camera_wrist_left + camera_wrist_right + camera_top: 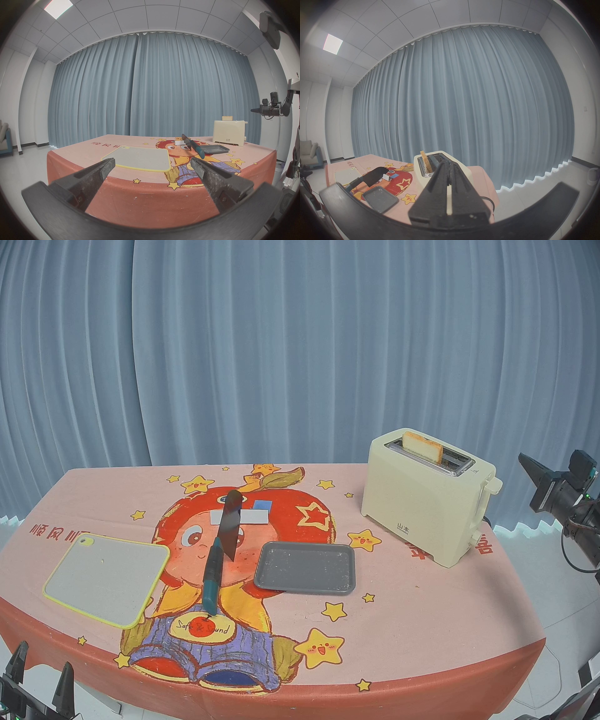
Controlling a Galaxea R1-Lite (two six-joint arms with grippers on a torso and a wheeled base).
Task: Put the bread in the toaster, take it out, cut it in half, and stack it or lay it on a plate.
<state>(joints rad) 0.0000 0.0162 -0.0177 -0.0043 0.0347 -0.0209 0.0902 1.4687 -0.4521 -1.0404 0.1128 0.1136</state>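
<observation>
A slice of bread [423, 447] stands in the near slot of the cream toaster [425, 496] at the table's right; the bread [426, 162] sticks up above the toaster [437, 168]. A knife [220, 546] with a teal handle rests propped on a small stand at mid-table. Just to its right lies the grey plate [306, 567], and the cutting board [106, 577] with a yellow rim is at the left. My right gripper [449, 175] is shut, holding nothing, off the table's right side beyond the toaster. My left gripper [153, 168] hangs open just off the table's front-left edge.
The table is covered by a pink cartoon cloth [437, 615]. A small white and blue block [253, 514] lies behind the knife. Blue curtains close off the back. Bare cloth lies in front of the plate and toaster.
</observation>
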